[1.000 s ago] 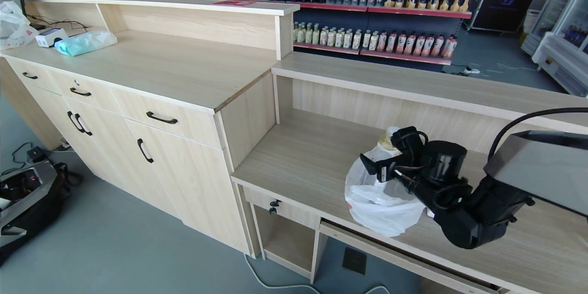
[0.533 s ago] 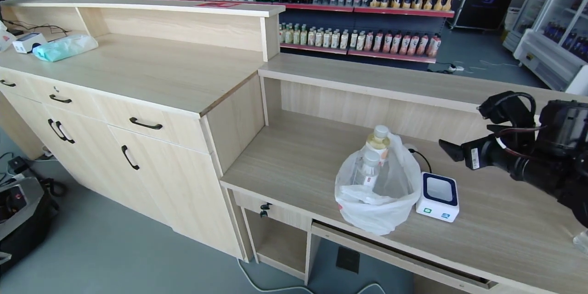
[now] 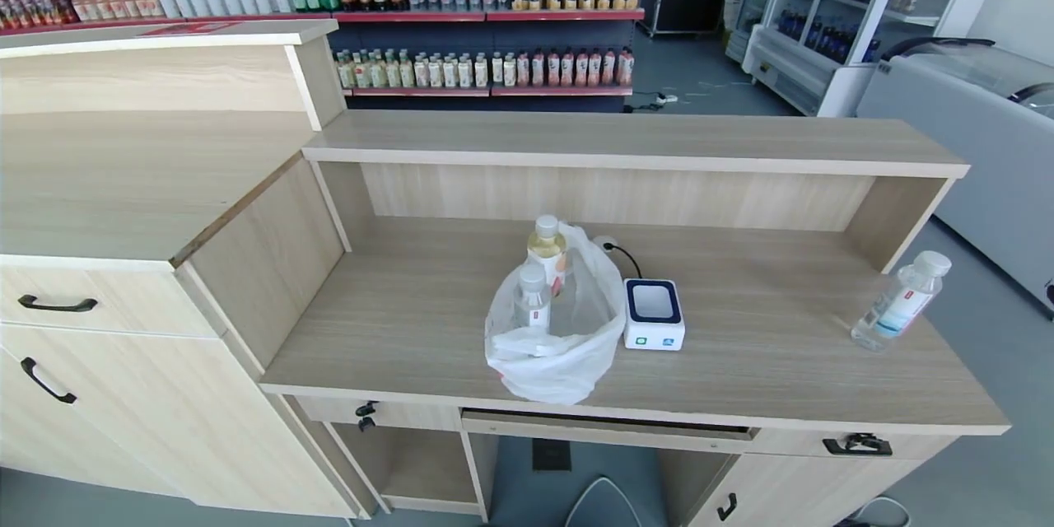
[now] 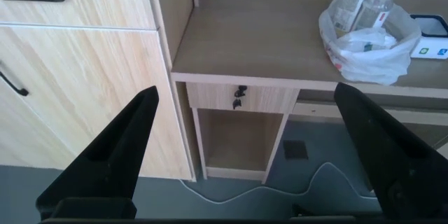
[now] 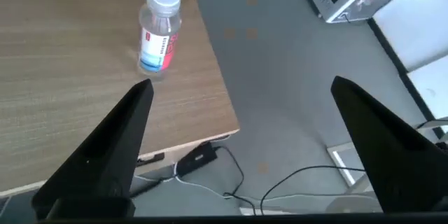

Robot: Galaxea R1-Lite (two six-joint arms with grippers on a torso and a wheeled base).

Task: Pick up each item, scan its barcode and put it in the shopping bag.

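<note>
The tabletop [image 3: 782, 362] is pale wood grain, matt and smooth. The shopping bag [image 3: 560, 366] is thin, crinkled, translucent white plastic. The lone bottle [image 3: 899, 302] is clear plastic. The scanner [image 3: 654, 314] is smooth white plastic with a glossy window.

Shop: drink shelves [image 3: 486, 70], checkout counter [image 3: 741, 321].

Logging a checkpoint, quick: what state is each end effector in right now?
Left end effector: open, holding nothing.
Right end effector: open, holding nothing.

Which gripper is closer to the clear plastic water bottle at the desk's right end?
Right. The right gripper hangs off that end, near the clear bottle; the left gripper is off the desk's opposite front corner.
</note>
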